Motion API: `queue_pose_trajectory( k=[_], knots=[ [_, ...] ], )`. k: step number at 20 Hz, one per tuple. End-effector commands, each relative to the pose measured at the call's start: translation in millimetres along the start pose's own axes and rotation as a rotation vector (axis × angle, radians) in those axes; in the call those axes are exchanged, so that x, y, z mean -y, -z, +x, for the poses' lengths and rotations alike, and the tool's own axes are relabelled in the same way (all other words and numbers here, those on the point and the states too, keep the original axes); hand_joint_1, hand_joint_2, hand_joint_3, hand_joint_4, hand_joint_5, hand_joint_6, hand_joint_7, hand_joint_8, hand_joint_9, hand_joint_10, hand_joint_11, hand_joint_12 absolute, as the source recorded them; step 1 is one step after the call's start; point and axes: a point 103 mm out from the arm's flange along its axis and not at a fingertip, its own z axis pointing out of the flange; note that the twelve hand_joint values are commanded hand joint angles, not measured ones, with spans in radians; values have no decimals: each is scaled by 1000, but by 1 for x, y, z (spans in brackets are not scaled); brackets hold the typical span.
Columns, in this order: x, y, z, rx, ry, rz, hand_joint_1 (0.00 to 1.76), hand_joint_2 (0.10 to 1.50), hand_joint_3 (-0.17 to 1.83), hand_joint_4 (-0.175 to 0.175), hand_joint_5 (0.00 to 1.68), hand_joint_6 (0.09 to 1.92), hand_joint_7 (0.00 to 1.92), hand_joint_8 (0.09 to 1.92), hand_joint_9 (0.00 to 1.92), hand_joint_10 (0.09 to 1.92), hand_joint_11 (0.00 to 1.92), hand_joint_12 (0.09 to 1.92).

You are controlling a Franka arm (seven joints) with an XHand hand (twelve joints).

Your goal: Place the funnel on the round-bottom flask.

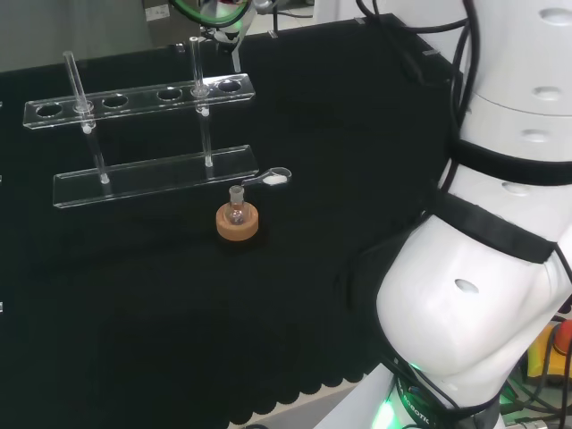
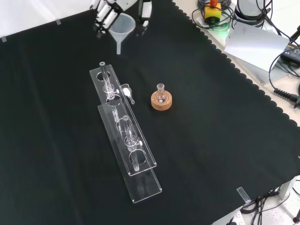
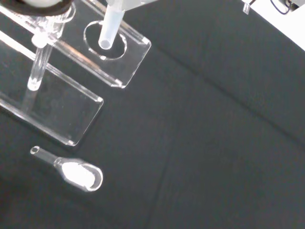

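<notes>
Fingers (image 2: 104,14) curl round the funnel (image 2: 121,29), upper left in front view; carrying step, next centring over the round-bottom flask (image 2: 161,93).

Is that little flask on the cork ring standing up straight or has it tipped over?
Upright. In the front view the round-bottom flask sits in its cork ring with its neck pointing up. Nothing is on its mouth; the hand holds the funnel well away.

Funnel (image 2: 123,27) aloft; flask (image 2: 161,95) on cork
</notes>
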Motion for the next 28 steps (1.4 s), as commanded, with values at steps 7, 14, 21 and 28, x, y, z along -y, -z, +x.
queue_pose_trajectory(
  k=[7, 14, 21, 28],
  knots=[
    [45, -24, 44, -28, -23, 46, 763, 754, 531, 6, 574, 418, 481, 588, 873, 402, 704, 1222],
    [58, -52, 71, -58, 0, 68, 766, 762, 535, 6, 580, 434, 489, 591, 880, 405, 706, 1222],
    [61, -72, 87, -82, 19, 91, 776, 764, 542, 7, 587, 465, 492, 592, 886, 404, 708, 1220],
    [63, -76, 89, -79, 23, 90, 779, 762, 550, 6, 579, 499, 494, 592, 889, 402, 710, 1219]
  ],
)
